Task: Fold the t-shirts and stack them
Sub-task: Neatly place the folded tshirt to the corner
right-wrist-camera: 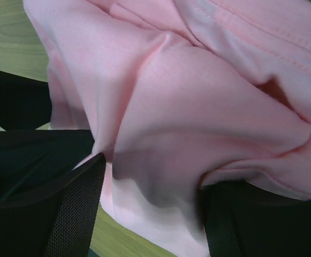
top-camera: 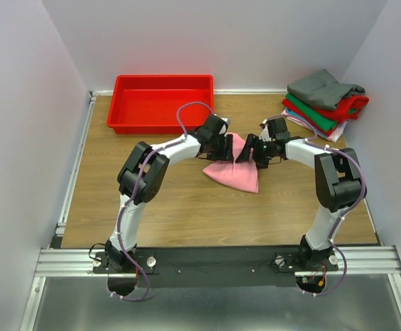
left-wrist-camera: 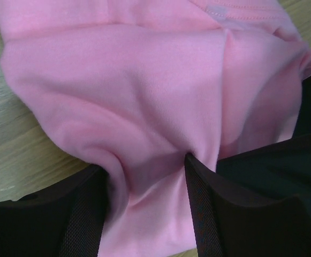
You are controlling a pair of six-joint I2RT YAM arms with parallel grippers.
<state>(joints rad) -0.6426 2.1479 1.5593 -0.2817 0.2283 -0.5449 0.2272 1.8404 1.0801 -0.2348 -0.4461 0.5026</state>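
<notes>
A light pink t-shirt (top-camera: 236, 174) lies crumpled in the middle of the wooden table (top-camera: 186, 207), narrow at the far end and wider toward me. My left gripper (top-camera: 229, 146) and right gripper (top-camera: 247, 150) meet tip to tip at that far end. In the left wrist view a bunched fold of pink t-shirt (left-wrist-camera: 128, 80) fills the left gripper (left-wrist-camera: 144, 176), loose between the parted fingers. In the right wrist view the pink t-shirt (right-wrist-camera: 198, 96) is gathered thickly in the right gripper (right-wrist-camera: 155, 182). A stack of folded t-shirts (top-camera: 324, 103), grey on top of red, green and pale ones, sits at the back right.
A red plastic tray (top-camera: 162, 103) stands at the back left against the wall. White walls close in the table on three sides. Both arms bend inward over the table's centre, their bases on the rail at the near edge.
</notes>
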